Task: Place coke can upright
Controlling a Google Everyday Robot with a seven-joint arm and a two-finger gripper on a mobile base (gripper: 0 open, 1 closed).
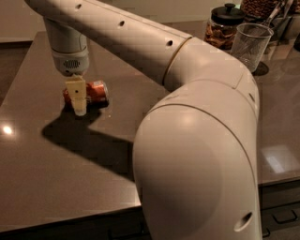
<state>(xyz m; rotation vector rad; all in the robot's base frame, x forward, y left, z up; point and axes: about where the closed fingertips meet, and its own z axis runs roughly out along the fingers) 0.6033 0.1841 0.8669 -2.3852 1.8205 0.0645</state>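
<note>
I have the claw (79, 108) low against the small red-orange aluminium coke can (96, 90), which lies on its side just behind it; I cannot tell its grip, and I judge the uprighting not yet done.

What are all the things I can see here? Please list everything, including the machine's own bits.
Small red-orange aluminium coke can: one, red-orange, lying on its side at the far left of the tabletop.
Smooth dark brown tabletop: one, dark brown, under everything.
Clear glass jar with a black lid: one, brownish contents, back right.
Clear ribbed tumbler: one, see-through, just right of the jar.
Second jar: one, brownish contents, top right, cut off by the edge.
Off-white robot arm: one, reaching from lower right to upper left.
Cream gripper: one, pointing down in front of the coke can.
</note>
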